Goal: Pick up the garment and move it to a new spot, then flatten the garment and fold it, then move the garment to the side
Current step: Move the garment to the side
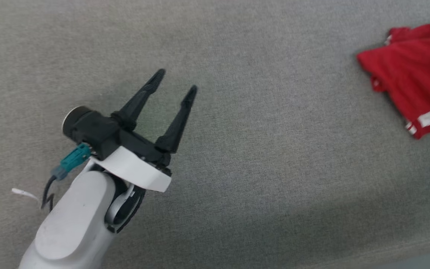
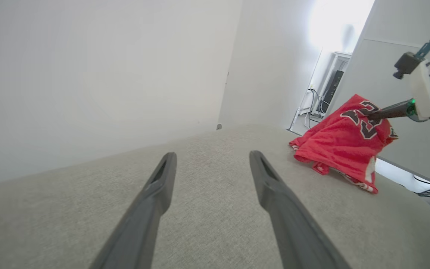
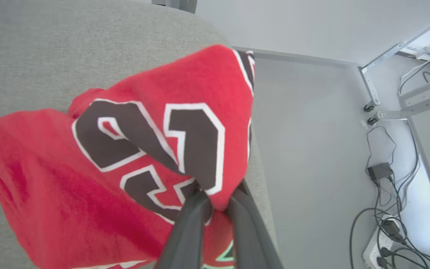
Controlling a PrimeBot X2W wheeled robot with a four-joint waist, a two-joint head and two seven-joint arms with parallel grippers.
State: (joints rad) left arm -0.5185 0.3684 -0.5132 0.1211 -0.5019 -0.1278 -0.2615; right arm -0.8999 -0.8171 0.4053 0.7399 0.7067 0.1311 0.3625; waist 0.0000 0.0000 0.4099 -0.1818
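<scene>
The garment (image 1: pixel 416 71), a bright red jersey with white stripe trim and black-and-white numerals, hangs bunched at the right edge of the head view. In the right wrist view my right gripper (image 3: pixel 218 200) is shut on a fold of the garment (image 3: pixel 133 149) beside the numerals. Seen from the left wrist, the garment (image 2: pixel 342 145) is lifted at its top by the right gripper (image 2: pixel 372 115), its lower hem resting on the grey surface. My left gripper (image 1: pixel 177 83) hovers open and holds nothing over the grey fabric surface (image 1: pixel 259 149), far left of the jersey; its fingers (image 2: pixel 162 175) spread wide.
The grey fabric surface (image 2: pixel 207 224) ends just right of the jersey, where the floor (image 3: pixel 312 149) lies below. Cables and a power adapter (image 3: pixel 379 172) lie on the floor near a metal frame (image 3: pixel 405 108). A white wall (image 2: pixel 88 74) stands behind.
</scene>
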